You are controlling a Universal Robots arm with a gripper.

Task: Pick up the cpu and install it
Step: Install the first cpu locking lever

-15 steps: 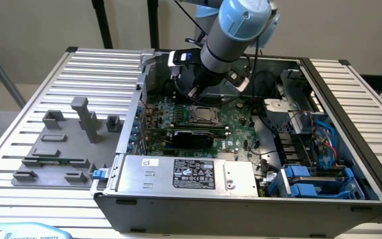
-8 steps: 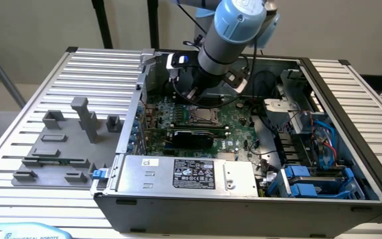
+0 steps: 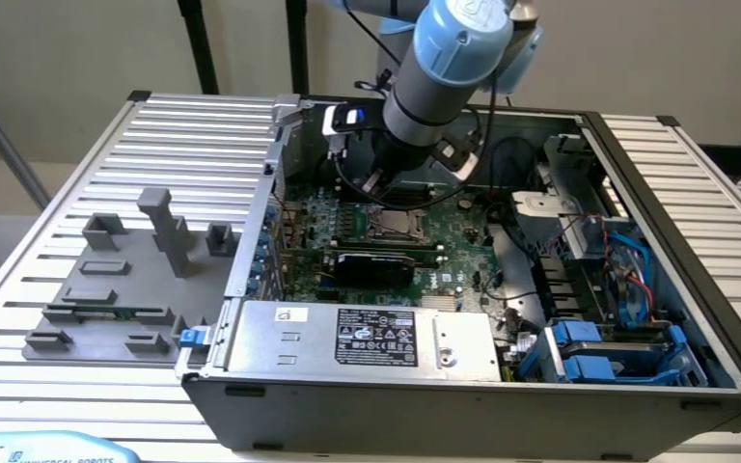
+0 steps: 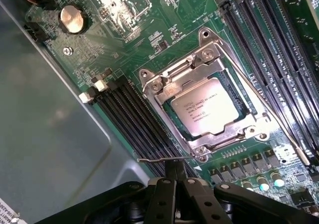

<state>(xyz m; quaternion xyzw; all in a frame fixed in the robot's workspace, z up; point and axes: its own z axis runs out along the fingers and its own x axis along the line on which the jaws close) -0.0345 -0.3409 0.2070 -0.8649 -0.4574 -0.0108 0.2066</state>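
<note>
The cpu, a silver square chip with printed text, lies flat inside the metal-framed socket on the green motherboard. It shows as a small silver square in the exterior view, just below the arm. My gripper hovers above the board beside the socket's corner. Its black fingers are shut together and hold nothing. A thin wire lever lies just past the fingertips, and a second lever runs along the socket's other side.
The board sits in an open PC case with a power supply, blue drive bays and cables. Black memory slots flank the socket. Grey fixture blocks stand on the ribbed table at the exterior view's left.
</note>
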